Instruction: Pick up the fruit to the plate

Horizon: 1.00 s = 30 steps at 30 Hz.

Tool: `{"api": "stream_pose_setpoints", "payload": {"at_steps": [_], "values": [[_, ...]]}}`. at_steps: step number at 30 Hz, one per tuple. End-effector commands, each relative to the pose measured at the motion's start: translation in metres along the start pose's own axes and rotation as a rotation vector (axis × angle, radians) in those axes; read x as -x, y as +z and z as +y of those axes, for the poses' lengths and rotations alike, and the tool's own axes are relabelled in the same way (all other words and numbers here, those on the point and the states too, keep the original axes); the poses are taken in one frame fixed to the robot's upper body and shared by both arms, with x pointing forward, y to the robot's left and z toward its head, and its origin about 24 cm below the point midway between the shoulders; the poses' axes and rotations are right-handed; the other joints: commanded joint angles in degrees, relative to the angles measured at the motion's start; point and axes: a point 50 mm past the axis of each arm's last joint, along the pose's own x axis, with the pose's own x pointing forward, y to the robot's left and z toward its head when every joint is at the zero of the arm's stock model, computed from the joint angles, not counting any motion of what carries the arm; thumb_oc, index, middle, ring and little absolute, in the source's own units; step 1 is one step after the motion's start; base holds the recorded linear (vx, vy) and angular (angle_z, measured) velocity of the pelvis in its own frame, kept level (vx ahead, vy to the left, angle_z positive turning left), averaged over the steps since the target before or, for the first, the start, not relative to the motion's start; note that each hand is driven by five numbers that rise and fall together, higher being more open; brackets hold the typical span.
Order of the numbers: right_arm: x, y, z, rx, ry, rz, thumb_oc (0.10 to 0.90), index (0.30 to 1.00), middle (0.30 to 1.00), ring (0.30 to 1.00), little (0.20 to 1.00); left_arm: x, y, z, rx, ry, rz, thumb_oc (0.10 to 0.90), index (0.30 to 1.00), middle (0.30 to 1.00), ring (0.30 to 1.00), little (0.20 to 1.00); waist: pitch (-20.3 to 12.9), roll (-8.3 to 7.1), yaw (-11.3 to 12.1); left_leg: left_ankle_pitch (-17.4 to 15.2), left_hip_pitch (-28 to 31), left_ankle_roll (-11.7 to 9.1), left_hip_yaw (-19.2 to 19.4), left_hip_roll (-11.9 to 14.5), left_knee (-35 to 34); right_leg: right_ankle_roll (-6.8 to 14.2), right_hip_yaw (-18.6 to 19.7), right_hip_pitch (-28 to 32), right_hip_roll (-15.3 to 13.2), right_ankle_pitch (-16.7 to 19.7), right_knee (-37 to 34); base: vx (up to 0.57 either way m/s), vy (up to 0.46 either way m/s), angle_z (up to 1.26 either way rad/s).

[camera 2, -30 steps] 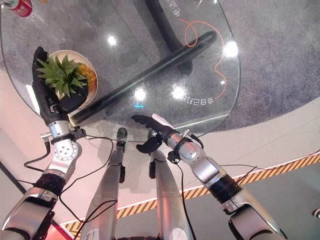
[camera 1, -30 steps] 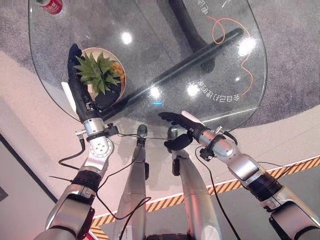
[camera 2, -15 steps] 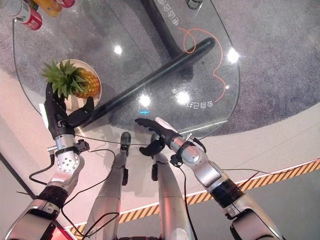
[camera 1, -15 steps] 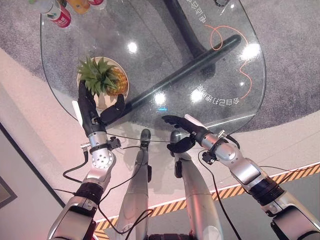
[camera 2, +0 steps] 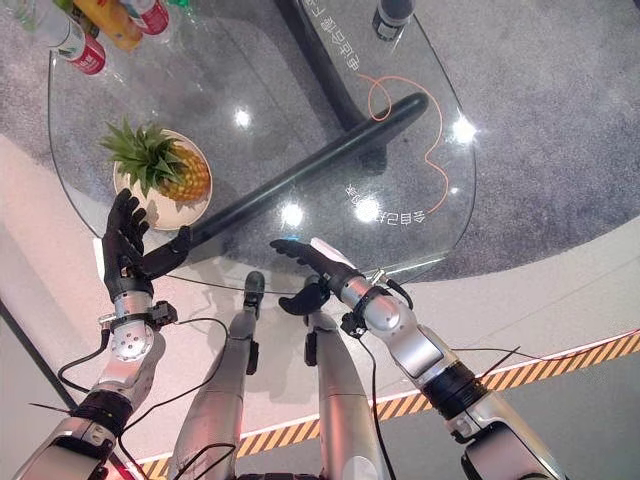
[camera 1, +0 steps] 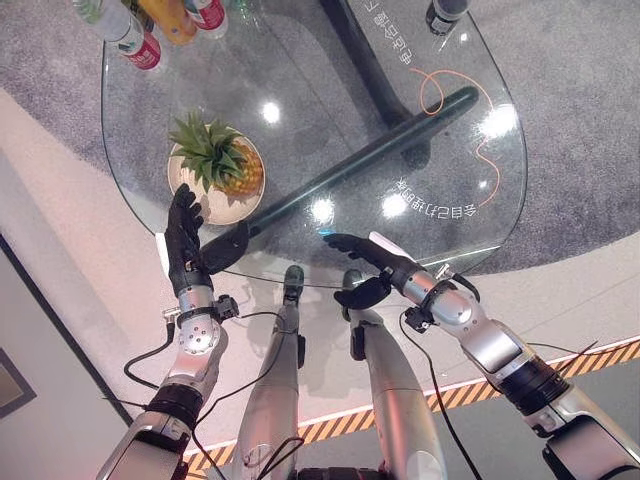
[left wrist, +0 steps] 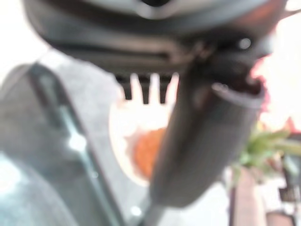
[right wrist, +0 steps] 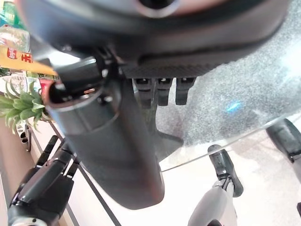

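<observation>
A pineapple [camera 1: 232, 167] with green leaves lies on a pale round plate [camera 1: 216, 211] at the near left of the glass table. My left hand [camera 1: 185, 240] is open just in front of the plate, over the table's edge, fingers straight and thumb spread, holding nothing. In the left wrist view the pineapple [left wrist: 147, 153] shows past the thumb [left wrist: 202, 141]. My right hand [camera 1: 365, 262] hovers open at the table's near edge, in the middle, far from the fruit.
The glass table [camera 1: 300, 90] has a dark leg [camera 1: 380, 160] under it. Bottles stand at the far left corner. A dark can [camera 1: 445, 12] stands at the far edge.
My left hand has let go of the pineapple and drawn back towards the near edge; the pineapple stays on the plate. The camera has shifted. The right hand has hardly moved.
</observation>
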Motion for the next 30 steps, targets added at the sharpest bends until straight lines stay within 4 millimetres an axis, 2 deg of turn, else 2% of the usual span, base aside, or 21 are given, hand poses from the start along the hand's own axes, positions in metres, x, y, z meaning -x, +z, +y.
{"api": "stream_pose_setpoints", "payload": {"at_steps": [1, 4, 7, 8, 13, 14, 19, 22, 25, 30], "values": [[0.013, 0.025, 0.003, -0.049, 0.025, -0.175, 0.800, 0.900, 0.900, 0.900, 0.900, 0.002, -0.001, 0.005, 0.087, 0.028, 0.018, 0.800, 0.900, 0.900, 0.900, 0.900, -1.30, 2.00, -1.75, -2.82, 1.82, 2.66, -3.31, -3.58, 2.40, 2.44, -4.99, 7.12, -0.68, 2.19, -6.78, 0.00, 0.000, 0.00], [0.011, 0.017, 0.007, -0.144, 0.059, -0.153, 0.800, 0.900, 0.900, 0.900, 0.900, 0.008, -0.016, 0.009, 0.085, 0.033, 0.102, 0.800, 0.900, 0.900, 0.900, 0.900, -1.30, 1.99, -1.50, -2.95, 4.16, 2.91, -3.36, -3.56, 1.38, 2.60, -5.01, 9.21, -0.87, 2.25, -7.58, 0.00, 0.000, 0.00], [0.012, -0.008, 0.014, -0.224, 0.069, -0.074, 0.800, 0.900, 0.900, 0.900, 0.900, 0.024, -0.039, 0.015, 0.070, 0.016, 0.224, 0.800, 0.900, 0.900, 0.900, 0.900, -1.30, 2.31, -1.24, -3.46, 8.30, 3.11, -3.08, -3.47, 0.15, 2.78, -4.64, 13.19, -1.23, 2.22, -8.86, 0.00, 0.000, 0.00], [0.012, -0.008, 0.014, -0.224, 0.069, -0.074, 0.800, 0.900, 0.900, 0.900, 0.900, 0.024, -0.039, 0.015, 0.070, 0.016, 0.224, 0.800, 0.900, 0.900, 0.900, 0.900, -1.30, 2.31, -1.24, -3.46, 8.30, 3.11, -3.08, -3.47, 0.15, 2.78, -4.64, 13.19, -1.23, 2.22, -8.86, 0.00, 0.000, 0.00], [0.023, -0.048, 0.025, -0.333, 0.058, 0.045, 0.800, 0.900, 0.900, 0.900, 0.900, 0.058, -0.070, 0.023, 0.050, -0.002, 0.394, 0.800, 0.900, 0.900, 0.900, 0.900, -1.31, 2.62, -0.96, -4.00, 17.26, 3.00, -2.64, -3.45, -3.42, 3.21, -4.06, 22.11, -2.09, 2.94, -12.96, 0.01, -0.003, 0.00], [0.028, -0.059, 0.030, -0.376, 0.045, 0.079, 0.800, 0.900, 0.900, 0.900, 0.900, 0.069, -0.079, 0.027, 0.033, 0.005, 0.445, 0.800, 0.900, 0.900, 0.900, 0.900, -1.50, 2.60, -0.70, -4.23, 20.45, 2.94, -2.63, -3.56, -4.65, 3.41, -3.98, 25.54, -2.40, 3.13, -14.49, 0.06, -0.022, 0.01], [0.045, -0.088, 0.054, -0.608, 0.022, 0.153, 0.800, 0.900, 0.900, 0.900, 0.900, 0.104, -0.100, 0.045, -0.031, 0.042, 0.561, 0.800, 0.900, 0.900, 0.900, 0.900, -6.63, 2.32, -0.18, -4.73, 26.60, 2.78, -2.77, -3.85, -8.40, 3.99, -3.59, 32.17, -2.95, 3.68, -18.90, 0.11, -0.018, 0.05], [0.056, -0.107, 0.078, -0.625, 0.003, 0.266, 0.800, 0.900, 0.900, 0.900, 0.900, 0.123, -0.111, 0.053, -0.060, 0.058, 0.641, 0.800, 0.900, 0.900, 0.900, 0.900, -9.63, 2.11, -0.19, -4.99, 29.43, 2.78, -2.43, -3.73, -9.86, 4.22, -3.44, 35.23, -3.32, 4.06, -20.76, 0.10, -0.003, 0.09], [0.070, -0.126, 0.104, -0.766, 0.000, 0.380, 0.800, 0.900, 0.900, 0.900, 0.900, 0.142, -0.120, 0.059, -0.082, 0.061, 0.716, 0.800, 0.900, 0.900, 0.900, 0.900, -12.84, 1.87, -0.37, -5.22, 31.91, 2.79, -1.93, -3.55, -10.89, 4.46, -3.23, 37.79, -3.65, 4.49, -22.29, 0.12, 0.014, 0.03], [0.094, -0.155, 0.140, -0.850, 0.004, 0.569, 0.800, 0.900, 0.900, 0.900, 0.900, 0.165, -0.132, 0.064, -0.128, 0.040, 0.817, 0.800, 0.900, 0.900, 0.900, 0.900, -17.13, 1.67, -0.56, -5.90, 35.30, 3.10, -0.83, -3.26, -11.87, 4.74, -3.07, 41.23, -4.07, 4.92, -24.16, 0.11, 0.011, 0.01]]}}
